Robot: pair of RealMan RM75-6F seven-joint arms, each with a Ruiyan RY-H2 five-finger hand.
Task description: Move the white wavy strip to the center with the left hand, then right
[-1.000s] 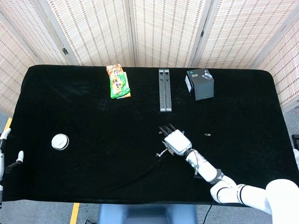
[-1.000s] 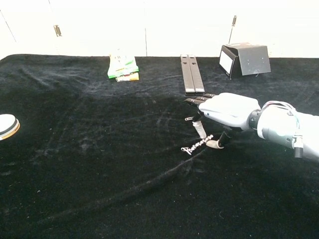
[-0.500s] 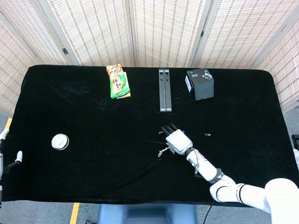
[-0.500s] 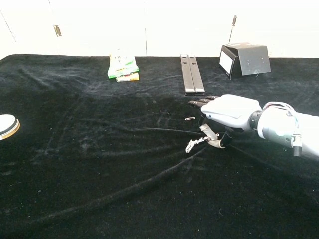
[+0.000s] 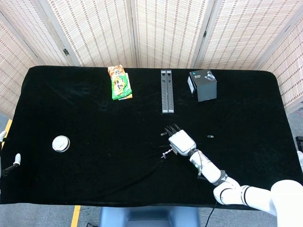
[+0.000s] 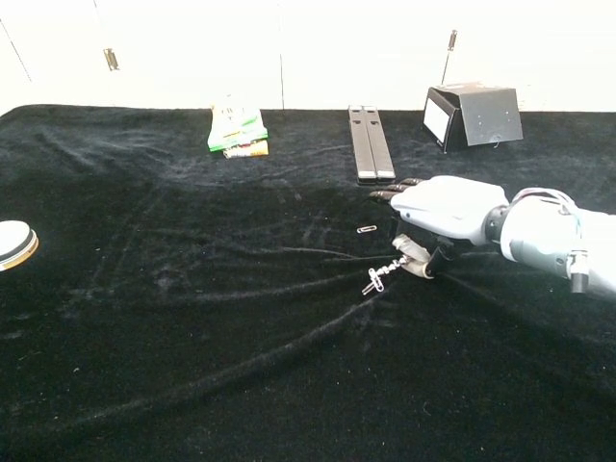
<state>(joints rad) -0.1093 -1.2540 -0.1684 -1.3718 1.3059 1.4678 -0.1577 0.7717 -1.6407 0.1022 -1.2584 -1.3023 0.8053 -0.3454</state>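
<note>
**White strip pinched in my right hand at mid-table**

Black velvet cloth covered the whole table, creased into long ridges that ran toward my right hand. That hand lay palm down a little right of the table's middle, long fingers stretched forward, and underneath it my thumb and a finger pinched one end of the white wavy strip. The strip's free end trailed out to the left of the hand; whether it touched the cloth or hung just above it, I could not tell. In the head view the strip showed as a small pale squiggle at the hand's near-left edge.

My left hand was barely visible at the far left table edge, well apart from the strip. Its fingertips were held well apart.

I judged this to be the second half of the task: the strip was at the centre and my right hand had it. The next move called for carrying it rightward without losing so thin a pinch, and lifting it enough that it would not snag on the cloth's folds or on the small paperclip lying just beside my fingers
</note>
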